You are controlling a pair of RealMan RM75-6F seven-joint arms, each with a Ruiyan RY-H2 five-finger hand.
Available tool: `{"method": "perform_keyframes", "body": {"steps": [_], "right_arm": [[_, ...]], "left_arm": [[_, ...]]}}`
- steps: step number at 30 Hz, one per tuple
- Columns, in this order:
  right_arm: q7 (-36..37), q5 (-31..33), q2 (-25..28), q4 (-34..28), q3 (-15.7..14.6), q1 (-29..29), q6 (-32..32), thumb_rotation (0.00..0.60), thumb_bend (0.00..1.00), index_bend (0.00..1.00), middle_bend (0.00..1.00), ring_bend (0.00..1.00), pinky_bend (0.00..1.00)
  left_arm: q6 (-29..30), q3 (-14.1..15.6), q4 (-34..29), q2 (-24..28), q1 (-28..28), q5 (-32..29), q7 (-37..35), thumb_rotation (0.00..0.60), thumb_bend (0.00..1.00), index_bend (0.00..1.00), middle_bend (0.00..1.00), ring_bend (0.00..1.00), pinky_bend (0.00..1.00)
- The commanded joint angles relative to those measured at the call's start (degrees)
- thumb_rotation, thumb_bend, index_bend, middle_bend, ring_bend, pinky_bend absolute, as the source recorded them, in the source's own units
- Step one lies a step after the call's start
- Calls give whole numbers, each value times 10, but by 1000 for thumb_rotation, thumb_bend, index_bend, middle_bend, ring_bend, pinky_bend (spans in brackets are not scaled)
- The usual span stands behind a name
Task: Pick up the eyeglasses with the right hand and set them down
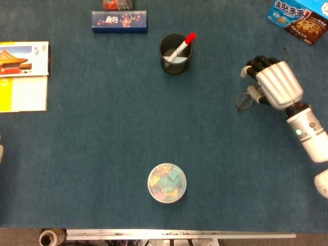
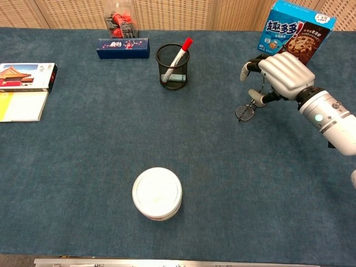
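Note:
The eyeglasses are thin-framed, and one round lens shows just left of my right hand. That hand arches over them at the right side of the table, fingers curled down and thumb against the frame, not pinching the glasses. Most of the frame is hidden under the palm. A thin temple arm pokes out past the knuckles. The lens hangs low, close to the blue cloth. Only a pale sliver at the left edge could be my left hand.
A black mesh pen cup with a red-capped marker stands at the back centre. A blue cookie box sits right behind the right hand. A round lidded tub is near the front. Booklets lie far left, a dark blue box at the back.

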Motion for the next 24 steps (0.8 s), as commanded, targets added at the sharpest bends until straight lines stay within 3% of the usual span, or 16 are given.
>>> {"method": "perform_keyframes", "body": {"steps": [1, 24], "right_arm": [[-14, -3, 9, -5, -6, -3, -6, 600, 359, 428, 397, 286, 429], [-16, -7, -26, 67, -18, -4, -28, 600, 361, 428, 393, 283, 423]], "left_arm": [[0, 0, -1, 0, 0, 0, 1, 600, 333, 465, 398, 306, 453], [-4, 0, -2, 0, 0, -5, 0, 600, 333, 465, 399, 306, 453]]}}
